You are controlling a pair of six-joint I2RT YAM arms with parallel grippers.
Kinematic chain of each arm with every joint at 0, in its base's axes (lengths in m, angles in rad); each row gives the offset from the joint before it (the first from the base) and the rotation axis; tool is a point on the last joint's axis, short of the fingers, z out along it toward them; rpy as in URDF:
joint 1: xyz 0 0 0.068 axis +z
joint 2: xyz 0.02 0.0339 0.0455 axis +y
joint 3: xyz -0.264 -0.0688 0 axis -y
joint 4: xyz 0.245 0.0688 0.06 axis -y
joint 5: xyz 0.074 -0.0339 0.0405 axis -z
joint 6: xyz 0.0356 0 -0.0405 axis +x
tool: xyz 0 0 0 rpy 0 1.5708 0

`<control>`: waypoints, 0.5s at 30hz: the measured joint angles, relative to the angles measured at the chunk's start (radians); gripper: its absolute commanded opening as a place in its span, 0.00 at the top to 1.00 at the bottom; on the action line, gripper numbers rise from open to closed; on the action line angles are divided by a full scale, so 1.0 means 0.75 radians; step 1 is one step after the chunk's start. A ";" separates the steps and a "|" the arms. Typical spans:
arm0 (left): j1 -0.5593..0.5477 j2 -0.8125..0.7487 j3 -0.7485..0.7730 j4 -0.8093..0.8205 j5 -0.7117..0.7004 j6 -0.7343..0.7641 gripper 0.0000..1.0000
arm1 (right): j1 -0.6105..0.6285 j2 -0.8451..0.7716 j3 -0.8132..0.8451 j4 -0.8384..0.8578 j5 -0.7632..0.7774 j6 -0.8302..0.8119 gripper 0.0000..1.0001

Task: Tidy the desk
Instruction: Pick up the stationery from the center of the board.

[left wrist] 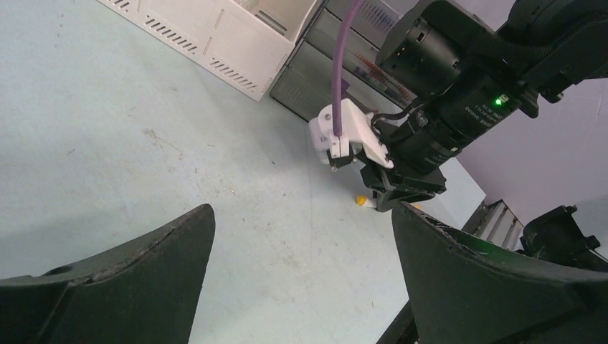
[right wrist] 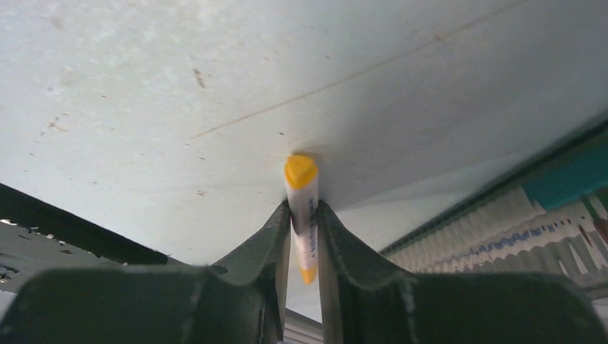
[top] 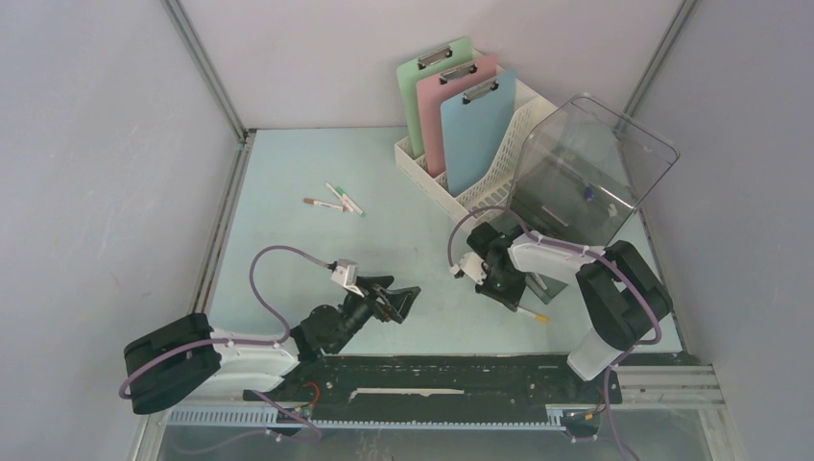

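Across the frame's middle, surface (top: pixel 403 240): lying pale mint-blue under everything.
Upper left of centre, three markers (top: pixel 333 201): lying close together.
Lower left of centre, left pincer (top: pixel 401 300): hanging wide open, holding nothing.
Right of centre, right pincer (right wrist: pixel 304 215): pinching a yellow-capped marker (right wrist: pixel 302 188) between both fingers.
Upper right, white rack (top: pixel 427 171): holding three clipboards (top: pixel 461 110) upright, with a clear bin (top: pixel 576 163) standing just beside it.

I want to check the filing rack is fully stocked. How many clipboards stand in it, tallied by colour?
Green clipboard: 1
Pink clipboard: 1
Blue clipboard: 1
Total in the white rack: 3
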 measured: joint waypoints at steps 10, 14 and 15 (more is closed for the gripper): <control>0.000 -0.005 0.000 0.001 0.002 -0.002 0.00 | 0.056 0.024 0.027 -0.025 -0.006 0.023 1.00; 0.000 -0.002 0.000 0.003 0.009 -0.004 0.00 | 0.055 0.002 0.032 -0.006 -0.081 0.025 1.00; 0.000 0.006 0.000 0.009 0.015 -0.005 0.00 | 0.051 -0.016 0.032 0.000 -0.105 0.026 1.00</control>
